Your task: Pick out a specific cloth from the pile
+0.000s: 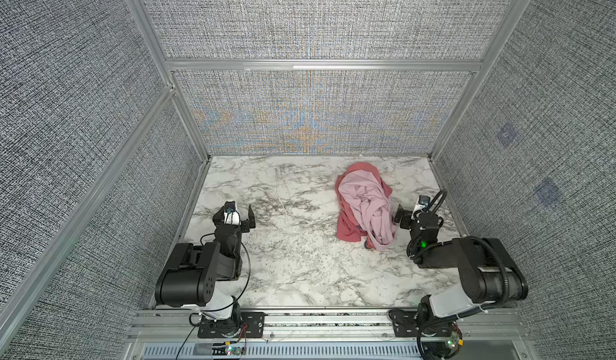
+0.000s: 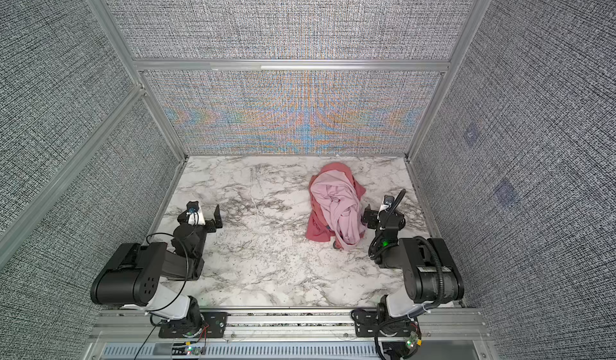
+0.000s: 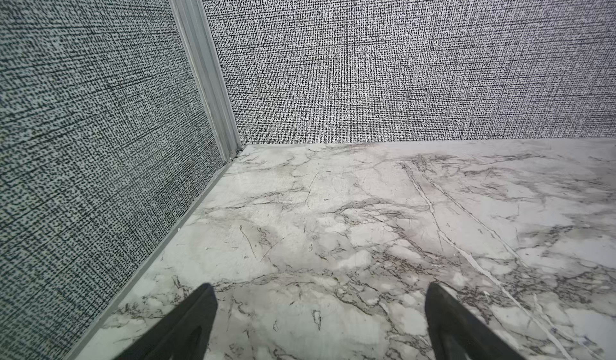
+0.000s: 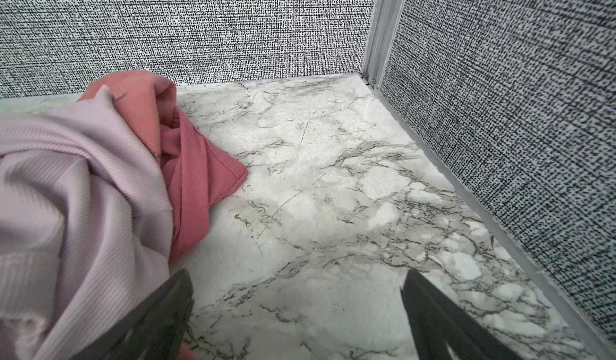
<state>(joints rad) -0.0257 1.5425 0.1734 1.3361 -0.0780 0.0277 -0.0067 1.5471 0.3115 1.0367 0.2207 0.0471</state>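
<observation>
Right, both arms sit low and nothing is gripped, so the step in hand looks to me like the first reach into the heap of soft salmon-red and lilac garments. It lies on the white-and-grey marble-patterned tabletop, in the right half, nearer the far edge than the near one. My right gripper has its jaws wide apart over bare marble, just beside the heap's right flank. One finger is close against the lilac folds, though I cannot tell whether it touches. My left gripper is equally spread and empty, well apart from the heap, near the left edge.

What I want is the plain salmon-red soft fabric garment. I judge it to be the smooth fold at the heap's far end, mostly buried under the pale lilac-pink ribbed garment draped over the top. Beside it lies a pinker ribbed red fold with a stitched hem; I cannot say which garment that belongs to. A sliver of grey-blue at the heap's near side warns me off the red there.

To do this well I would bring the right arm round to the far end, pinch only the exposed salmon fold, and lift slowly so the lilac layer slides off instead of riding along.
</observation>
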